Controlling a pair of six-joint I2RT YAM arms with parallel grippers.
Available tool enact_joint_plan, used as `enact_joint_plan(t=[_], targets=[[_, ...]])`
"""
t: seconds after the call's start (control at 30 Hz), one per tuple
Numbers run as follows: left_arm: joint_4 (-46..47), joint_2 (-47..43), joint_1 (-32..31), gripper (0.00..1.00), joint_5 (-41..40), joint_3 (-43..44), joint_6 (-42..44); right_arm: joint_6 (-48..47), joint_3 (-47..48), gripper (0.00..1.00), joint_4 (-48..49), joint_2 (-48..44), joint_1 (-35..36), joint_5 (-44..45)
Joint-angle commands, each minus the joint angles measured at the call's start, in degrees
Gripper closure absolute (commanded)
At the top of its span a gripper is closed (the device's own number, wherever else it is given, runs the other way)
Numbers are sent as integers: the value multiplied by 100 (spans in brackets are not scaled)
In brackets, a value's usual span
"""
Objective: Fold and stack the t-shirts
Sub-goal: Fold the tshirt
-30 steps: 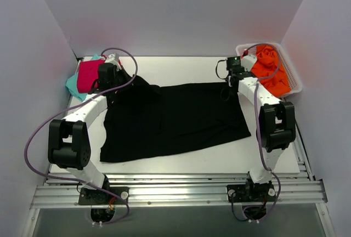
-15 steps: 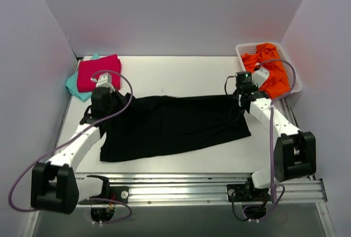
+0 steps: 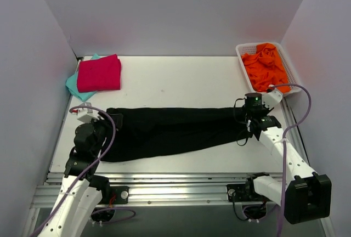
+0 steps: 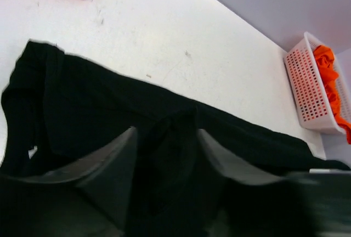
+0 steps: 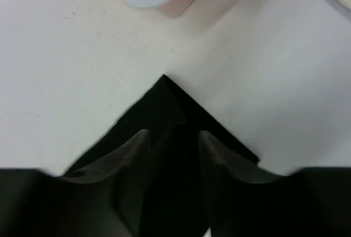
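Observation:
The black t-shirt (image 3: pixel 175 130) lies as a long narrow band across the table, folded lengthwise. My left gripper (image 3: pixel 109 124) sits low over its left end. In the left wrist view the left gripper (image 4: pixel 164 138) stands open, with black cloth (image 4: pixel 98 111) lying loose between and under the fingers. My right gripper (image 3: pixel 245 123) is over the shirt's right end. In the right wrist view it (image 5: pixel 171 138) is open above the shirt's pointed corner (image 5: pixel 164 91). A folded magenta-pink t-shirt (image 3: pixel 100 73) rests on a teal one (image 3: pixel 71 85) at the back left.
A white basket (image 3: pixel 241 56) holding crumpled orange cloth (image 3: pixel 266 67) stands at the back right; its wall also shows in the left wrist view (image 4: pixel 307 83) and the right wrist view (image 5: pixel 164 1). Grey walls close in three sides. A metal rail (image 3: pixel 175 190) runs along the near edge.
Both arms drew back toward the near edge, bringing the shirt's far edge over the rest and leaving it a narrow band. Both grippers went from shut to open.

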Motion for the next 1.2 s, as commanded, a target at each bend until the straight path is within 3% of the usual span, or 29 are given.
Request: enact_joint_plan(t=[0.0,0.03,0.07,0.3,0.43,0.6,0.67,0.73,0.77,0.8,0.87,0.9,0.97,1.0,1.17], targets=[[-616,-148,-16,37,-292,-287,-602,223,-207,54,-347,-133,-51,410],[-617,-122,-16,6,-284,-410,-655,249,-295,16,-347,-133,-51,436],[-634,-78,-16,6,-301,-446,-786,345,-322,0,-356,-133,-51,471],[-871,73,-16,6,-626,-507,-1261,390,-322,0,-356,-273,19,463],[-468,-121,-16,6,-626,-780,-1481,232,-155,1,-155,-388,159,279],[-64,808,-16,6,-960,-666,-1517,170,248,11,276,480,554,41],[252,1509,-16,0,-969,-517,-1517,109,381,17,478,876,783,-212],[691,2012,-7,13,-908,-403,-1526,108,530,31,829,1526,924,-441],[797,2510,2,33,-821,-367,-1517,126,565,35,909,1728,1037,-547],[1233,2785,2,44,-776,-323,-1499,126,583,42,1136,2113,1073,-826],[1474,3521,54,61,-715,-157,-1473,204,452,52,1584,2458,1091,-1179],[1710,3787,81,73,-619,-104,-1447,249,391,66,1726,2764,1074,-1450],[1940,4410,212,83,-417,63,-1403,345,223,80,2033,3134,1074,-1672],[2150,4605,248,97,-355,133,-1377,363,206,86,2070,3241,1074,-1786],[2301,5755,318,98,-231,844,-1122,548,-31,89,2088,3313,1065,-1813]])
